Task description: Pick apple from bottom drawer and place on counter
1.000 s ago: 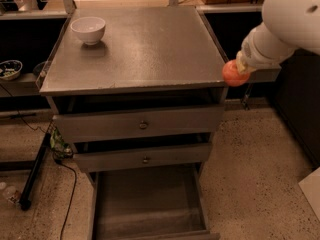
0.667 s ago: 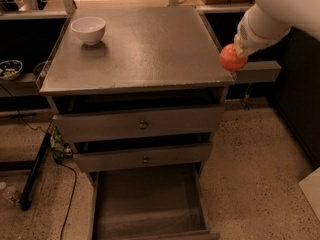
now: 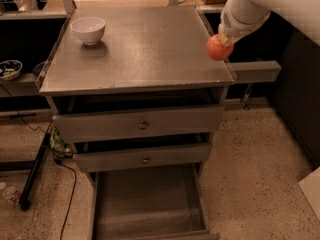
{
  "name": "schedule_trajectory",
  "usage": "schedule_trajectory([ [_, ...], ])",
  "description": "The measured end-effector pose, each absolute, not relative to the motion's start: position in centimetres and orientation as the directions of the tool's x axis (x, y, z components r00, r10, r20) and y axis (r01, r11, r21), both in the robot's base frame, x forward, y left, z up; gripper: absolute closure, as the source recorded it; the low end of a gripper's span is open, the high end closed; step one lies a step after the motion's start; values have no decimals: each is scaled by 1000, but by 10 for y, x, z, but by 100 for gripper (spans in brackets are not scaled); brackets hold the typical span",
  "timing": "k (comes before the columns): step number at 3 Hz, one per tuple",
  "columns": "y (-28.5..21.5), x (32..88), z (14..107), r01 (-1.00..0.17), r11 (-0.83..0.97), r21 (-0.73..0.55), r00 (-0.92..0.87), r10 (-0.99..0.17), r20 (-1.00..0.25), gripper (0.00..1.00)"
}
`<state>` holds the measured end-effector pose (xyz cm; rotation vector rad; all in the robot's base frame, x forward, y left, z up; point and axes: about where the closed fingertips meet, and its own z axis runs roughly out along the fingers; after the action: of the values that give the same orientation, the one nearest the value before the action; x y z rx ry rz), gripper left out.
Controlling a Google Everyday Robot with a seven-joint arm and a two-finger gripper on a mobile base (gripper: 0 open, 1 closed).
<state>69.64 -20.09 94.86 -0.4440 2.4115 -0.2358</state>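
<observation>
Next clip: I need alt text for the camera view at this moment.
The robot's gripper holds the apple over the right edge of the counter, not yet set down. A white bowl stands at the counter's far left corner, and below two knobbed drawers the bottom drawer is pulled open.

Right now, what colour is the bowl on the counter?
White bowl, camera view; gripper holds apple at the right edge of the counter.

Red apple (image 3: 219, 49), grey counter (image 3: 145, 49) — white hand (image 3: 221, 42) over edge
</observation>
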Motion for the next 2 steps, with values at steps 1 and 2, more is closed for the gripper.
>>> schedule_trajectory([
  [1, -200, 697, 948, -261, 925, -278, -721, -378, -581, 100],
  [2, -196, 699, 947, -287, 919, -270, -721, -393, -570, 100],
])
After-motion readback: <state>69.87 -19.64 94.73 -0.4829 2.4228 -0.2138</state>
